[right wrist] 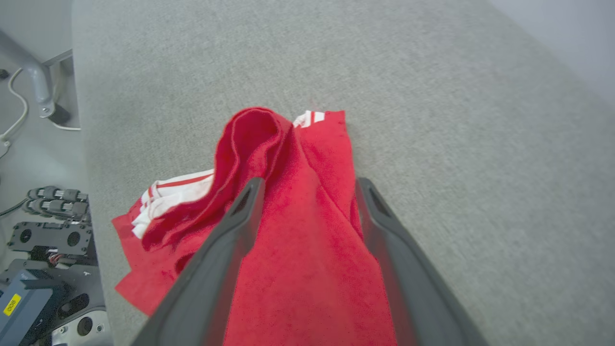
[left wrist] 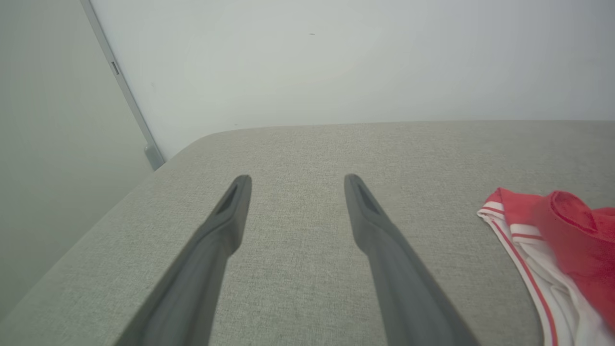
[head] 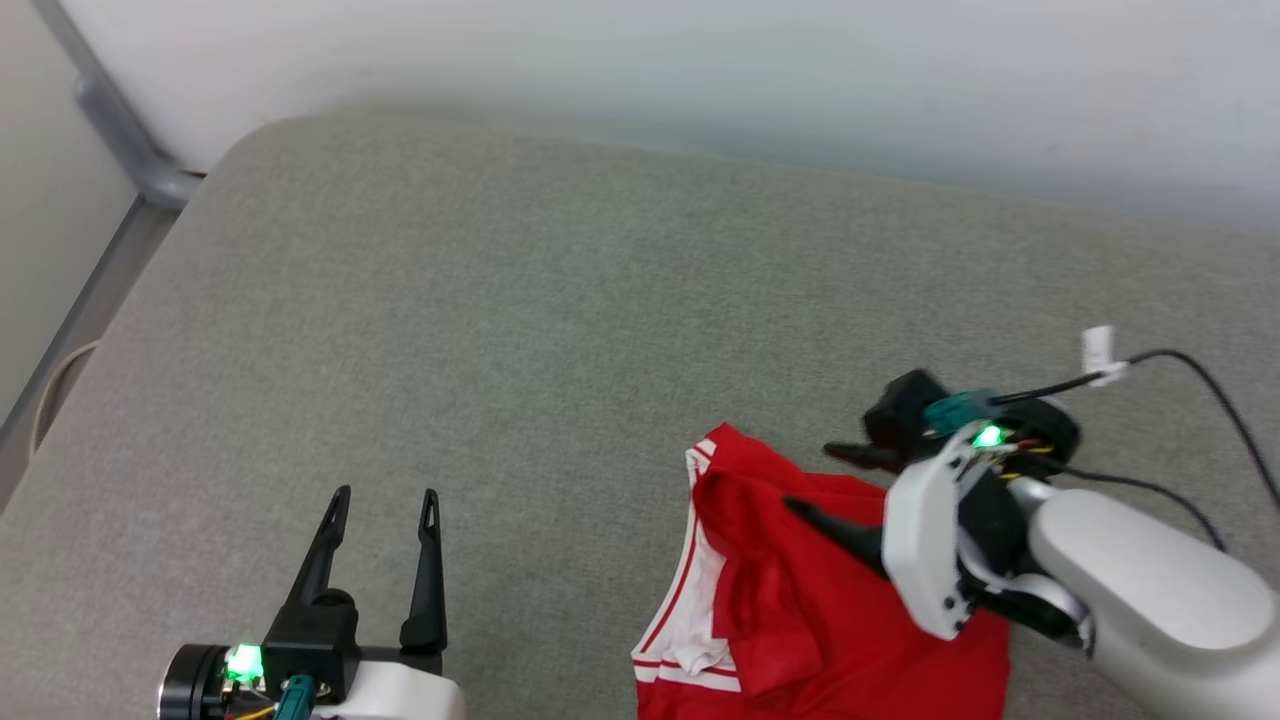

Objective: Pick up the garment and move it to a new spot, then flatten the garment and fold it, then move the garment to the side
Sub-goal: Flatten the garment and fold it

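Note:
The garment (head: 780, 600) lies crumpled on the grey cushioned surface (head: 500, 300) at the lower right: red cloth with a white sleeve and red-white striped trim facing left. My right gripper (head: 812, 478) hovers over its upper part, fingers spread. In the right wrist view the right gripper (right wrist: 310, 180) stands open, with a raised fold of the garment (right wrist: 307, 269) lying between and under the fingers. My left gripper (head: 385, 497) is open at the lower left over bare surface, well apart from the shirt. In the left wrist view the left gripper (left wrist: 295, 178) is empty, with the garment (left wrist: 571, 221) at the right edge.
A pale wall runs along the back of the surface. A grey metal rail (head: 130, 150) stands past the rounded back-left corner. Black cables (head: 1180, 360) trail from my right wrist. The robot's base hardware (right wrist: 43, 240) sits beyond the surface's near edge.

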### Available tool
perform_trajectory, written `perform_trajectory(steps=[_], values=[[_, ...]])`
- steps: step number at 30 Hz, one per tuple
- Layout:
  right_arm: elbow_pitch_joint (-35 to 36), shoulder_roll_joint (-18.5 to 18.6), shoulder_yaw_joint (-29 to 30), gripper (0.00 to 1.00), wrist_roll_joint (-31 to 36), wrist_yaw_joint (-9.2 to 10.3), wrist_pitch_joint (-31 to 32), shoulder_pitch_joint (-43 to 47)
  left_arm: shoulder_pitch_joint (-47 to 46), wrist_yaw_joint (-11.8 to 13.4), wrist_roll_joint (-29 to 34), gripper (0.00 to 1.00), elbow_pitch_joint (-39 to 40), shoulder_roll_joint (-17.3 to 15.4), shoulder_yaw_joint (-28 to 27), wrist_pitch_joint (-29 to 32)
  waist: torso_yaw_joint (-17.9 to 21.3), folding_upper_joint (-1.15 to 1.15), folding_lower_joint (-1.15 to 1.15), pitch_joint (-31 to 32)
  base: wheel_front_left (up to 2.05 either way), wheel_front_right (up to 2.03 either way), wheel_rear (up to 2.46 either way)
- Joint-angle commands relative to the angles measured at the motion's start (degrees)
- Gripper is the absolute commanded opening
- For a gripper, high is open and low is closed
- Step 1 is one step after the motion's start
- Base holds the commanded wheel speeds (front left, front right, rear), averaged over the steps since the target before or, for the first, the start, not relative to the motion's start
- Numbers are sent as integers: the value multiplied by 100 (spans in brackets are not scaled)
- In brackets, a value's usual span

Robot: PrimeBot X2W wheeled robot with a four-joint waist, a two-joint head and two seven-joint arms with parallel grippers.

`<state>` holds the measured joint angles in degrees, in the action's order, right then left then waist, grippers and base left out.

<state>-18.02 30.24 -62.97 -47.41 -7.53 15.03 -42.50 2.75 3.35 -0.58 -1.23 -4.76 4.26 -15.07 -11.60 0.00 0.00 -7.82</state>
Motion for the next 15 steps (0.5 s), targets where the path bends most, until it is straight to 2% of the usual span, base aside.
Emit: perform_trajectory(steps=[1,4,8,15], values=[[54,112,178,100,106,9,-189,117,73,-4,23,100,14,-32,-31,-12,190,0,0,178,0,0,0],[57,248,698,100,340,8,-675,428,167,0,24,100,13,-74,-46,-12,367,0,0,326,0,0,0],[-40,214,1566,100,823,9,-1351,931,291,15,27,100,18,-106,-77,-12,586,0,0,509,0,0,0],[-166,-237,3466,100,2030,8,-2364,2040,490,75,37,100,21,-135,-114,-12,879,0,0,760,0,0,0]])
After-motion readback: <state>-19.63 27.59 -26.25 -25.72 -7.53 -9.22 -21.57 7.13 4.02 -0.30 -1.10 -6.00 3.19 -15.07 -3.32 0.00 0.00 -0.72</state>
